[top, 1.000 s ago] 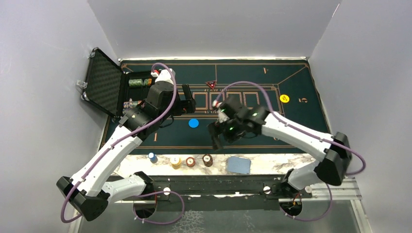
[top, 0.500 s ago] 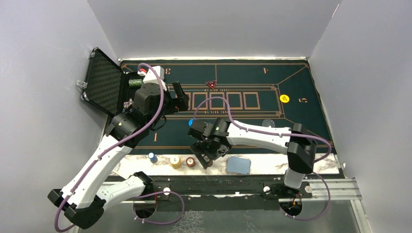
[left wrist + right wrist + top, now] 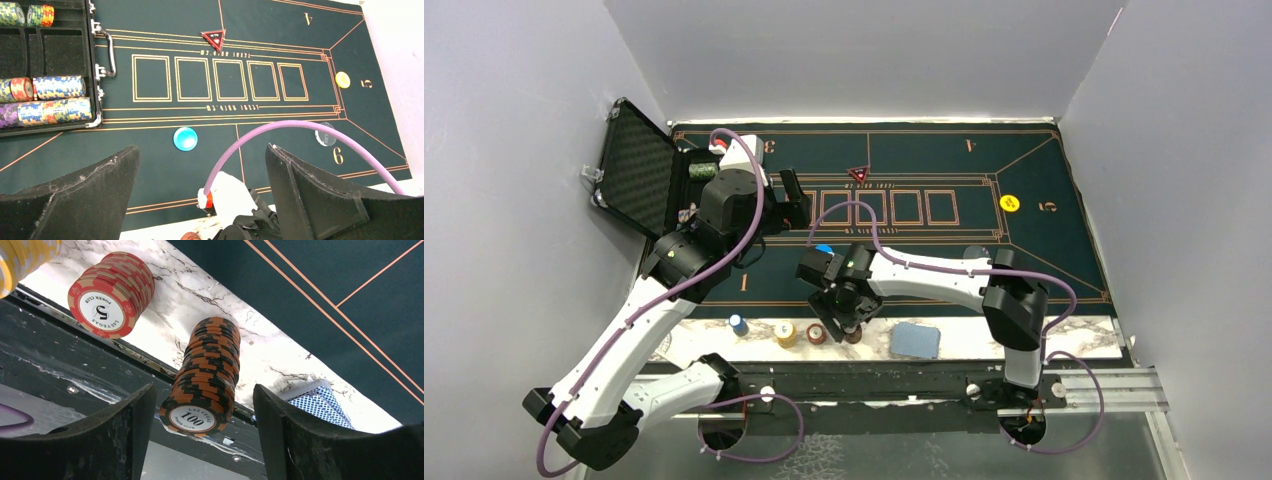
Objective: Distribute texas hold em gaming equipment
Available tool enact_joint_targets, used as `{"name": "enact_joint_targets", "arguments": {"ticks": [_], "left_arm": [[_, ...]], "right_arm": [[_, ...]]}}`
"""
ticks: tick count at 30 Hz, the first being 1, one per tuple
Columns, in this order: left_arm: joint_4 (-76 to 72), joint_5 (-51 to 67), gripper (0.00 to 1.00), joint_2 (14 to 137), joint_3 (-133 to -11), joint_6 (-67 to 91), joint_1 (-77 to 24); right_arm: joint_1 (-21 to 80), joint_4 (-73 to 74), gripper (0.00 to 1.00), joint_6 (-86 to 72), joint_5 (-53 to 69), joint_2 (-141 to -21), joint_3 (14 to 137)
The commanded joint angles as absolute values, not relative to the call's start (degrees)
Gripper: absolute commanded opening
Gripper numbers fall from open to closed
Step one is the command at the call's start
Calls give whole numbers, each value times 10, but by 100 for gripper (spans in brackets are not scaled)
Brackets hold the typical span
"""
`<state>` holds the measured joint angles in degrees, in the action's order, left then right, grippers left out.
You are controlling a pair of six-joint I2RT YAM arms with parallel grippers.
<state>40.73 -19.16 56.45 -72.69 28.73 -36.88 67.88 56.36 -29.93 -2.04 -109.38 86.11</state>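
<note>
While the right gripper [image 3: 202, 392] stands partly open astride the orange-and-black chip stack [image 3: 210, 365], gripping nothing yet, centre the stack between the jaws and close squarely on its sides so that no chip shears off. Its end chip reads "LAS VEGAS 100 POKER CLUB"; the red stack [image 3: 112, 290], beyond the left jaw, reads "LAS VEGAS 5 POKER CLUB". The left gripper [image 3: 200, 150] is wide open and empty.

Marble-patterned desk [image 3: 964, 335] carrying a dark green felt mat [image 3: 904, 160] and, at the mat's left edge, an open black case [image 3: 634, 180]. On the bare near strip stand a blue chip stack [image 3: 739, 324], yellow chip stack [image 3: 785, 333], red chip stack [image 3: 816, 333] and orange-black chip stack [image 3: 205, 375], then a blue-backed card deck [image 3: 915, 340].
</note>
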Motion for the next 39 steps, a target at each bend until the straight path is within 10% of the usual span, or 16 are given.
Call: {"name": "enact_joint_targets", "arguments": {"ticks": [1, 39], "left_arm": [[411, -206, 99, 563, -743, 272, -372], [411, -210, 99, 563, -728, 279, -371]], "right_arm": [[682, 564, 70, -300, -39, -1105, 875], [682, 614, 31, -325, -69, -1049, 915]]}}
